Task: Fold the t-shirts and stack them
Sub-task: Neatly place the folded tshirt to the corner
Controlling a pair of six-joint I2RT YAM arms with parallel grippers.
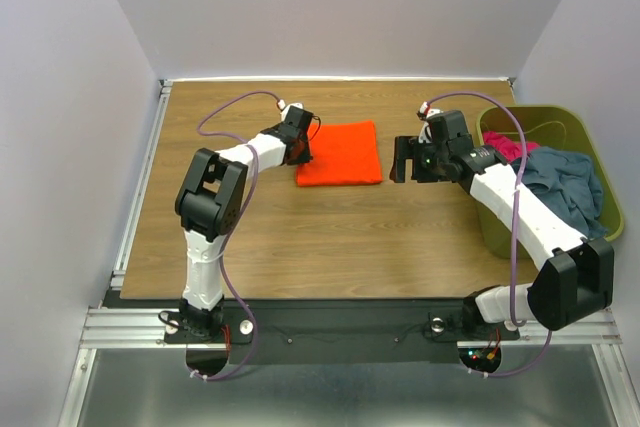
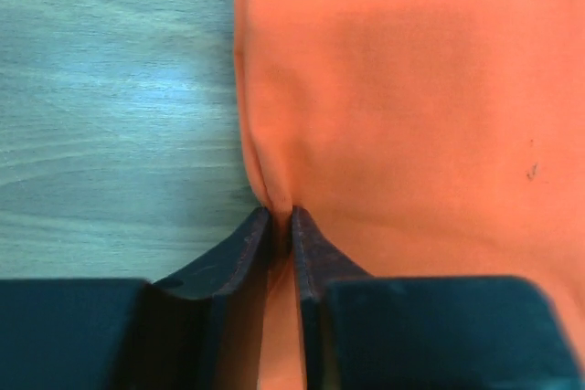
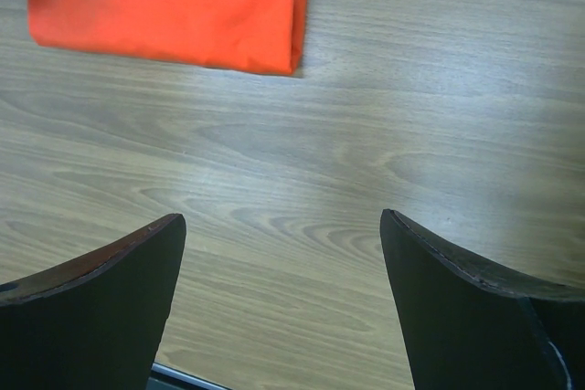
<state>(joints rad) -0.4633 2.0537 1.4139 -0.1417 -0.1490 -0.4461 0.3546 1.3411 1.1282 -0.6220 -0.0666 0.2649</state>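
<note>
The orange t-shirt (image 1: 342, 153) lies folded into a flat rectangle on the wooden table (image 1: 330, 237). My left gripper (image 1: 300, 153) is at its left edge. In the left wrist view the jaws are pinched together on a fold of the orange t-shirt (image 2: 411, 107), so the left gripper (image 2: 281, 218) is shut on that cloth. My right gripper (image 1: 404, 161) hovers just right of the shirt. Its fingers are wide apart over bare wood, so the right gripper (image 3: 281, 226) is open, with the orange t-shirt (image 3: 174, 6) ahead of it. A blue-grey t-shirt (image 1: 565, 182) and a magenta t-shirt (image 1: 508, 144) lie crumpled in the tub.
An olive-green plastic tub (image 1: 545, 119) stands at the table's right edge, beside the right arm. White walls close in the back and both sides. A metal rail (image 1: 140, 177) runs along the table's left edge.
</note>
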